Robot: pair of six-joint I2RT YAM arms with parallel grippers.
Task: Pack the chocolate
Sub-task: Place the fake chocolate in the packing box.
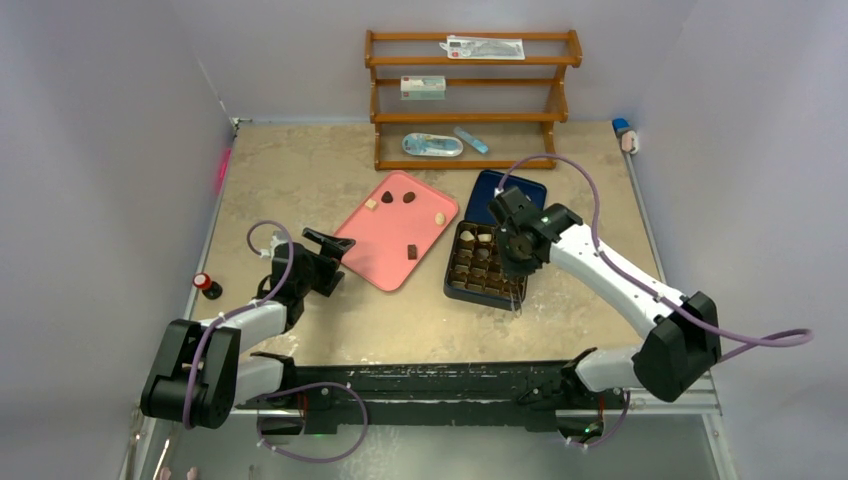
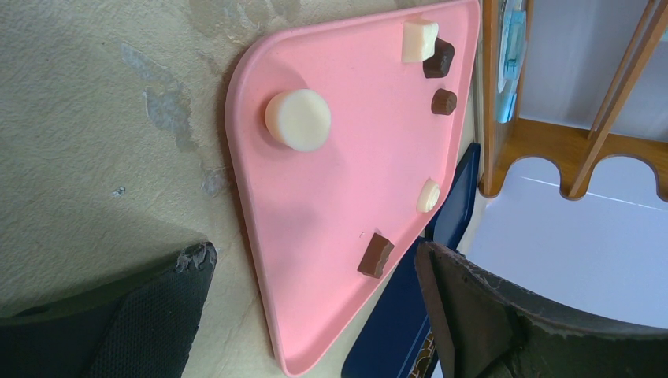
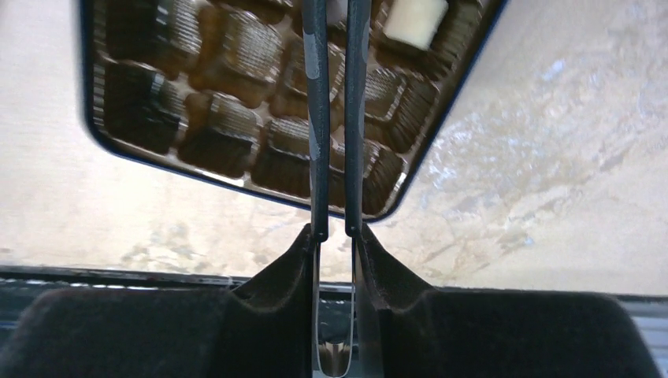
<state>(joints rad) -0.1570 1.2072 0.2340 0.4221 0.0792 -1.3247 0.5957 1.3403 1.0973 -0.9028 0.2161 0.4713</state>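
Several chocolate pieces lie on the pink tray (image 2: pixel 346 181): a round cream one (image 2: pixel 298 120), a square cream one (image 2: pixel 418 40), two dark ones (image 2: pixel 439 58), a small cream one (image 2: pixel 428 194) and a dark square (image 2: pixel 376 255). My left gripper (image 1: pixel 325 255) stands open by the tray's near left corner, holding nothing. The dark gridded box (image 1: pixel 470 275) holds a few pieces, among them a cream square (image 3: pixel 415 20). My right gripper (image 3: pixel 335 244) is shut on metal tongs (image 3: pixel 317 157) that reach over the box. The tongs' tips are out of view.
A dark blue lid (image 1: pixel 505 190) lies behind the box. A wooden shelf (image 1: pixel 470 95) with packets stands at the back. A small red-capped bottle (image 1: pixel 207 285) sits at the table's left edge, and a small blue and white object (image 1: pixel 627 135) sits at the far right corner.
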